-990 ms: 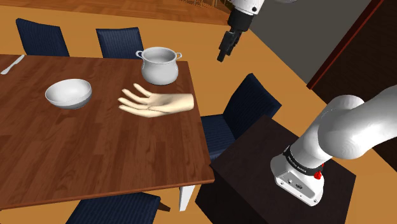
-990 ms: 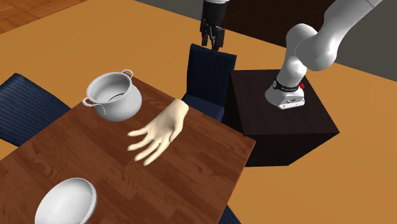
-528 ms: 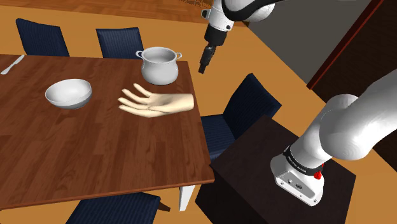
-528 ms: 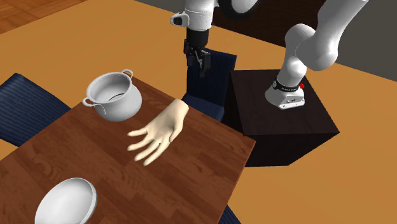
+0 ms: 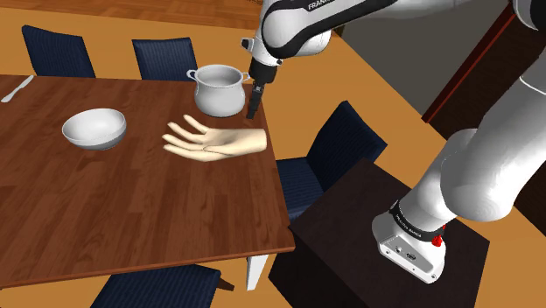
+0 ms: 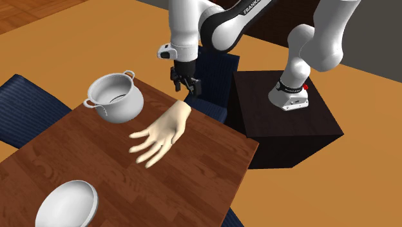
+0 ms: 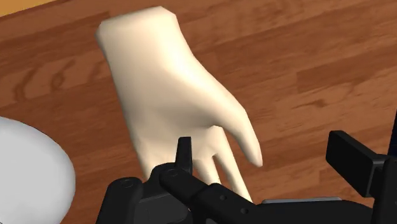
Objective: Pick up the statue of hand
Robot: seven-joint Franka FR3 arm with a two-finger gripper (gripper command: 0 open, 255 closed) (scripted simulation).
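Over the desk (image 5: 131,219) edge nearest the stand (image 5: 350,210), your claw (image 5: 253,107) now hangs above the wrist end of the statue of hand (image 5: 214,142), having swung in from over the chair (image 5: 337,149). Fingers (image 7: 353,164) stand apart, nothing held; approach looks nearly done. Statue lies flat on the desk. Pot (image 5: 219,90) sits close behind; bare desk opposite gives you room.

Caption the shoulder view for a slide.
Open gripper hovers over the wrist end of the hand statue lying on the table, pot alongside.

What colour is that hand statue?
The hand statue is pale cream, clearest in the wrist view.
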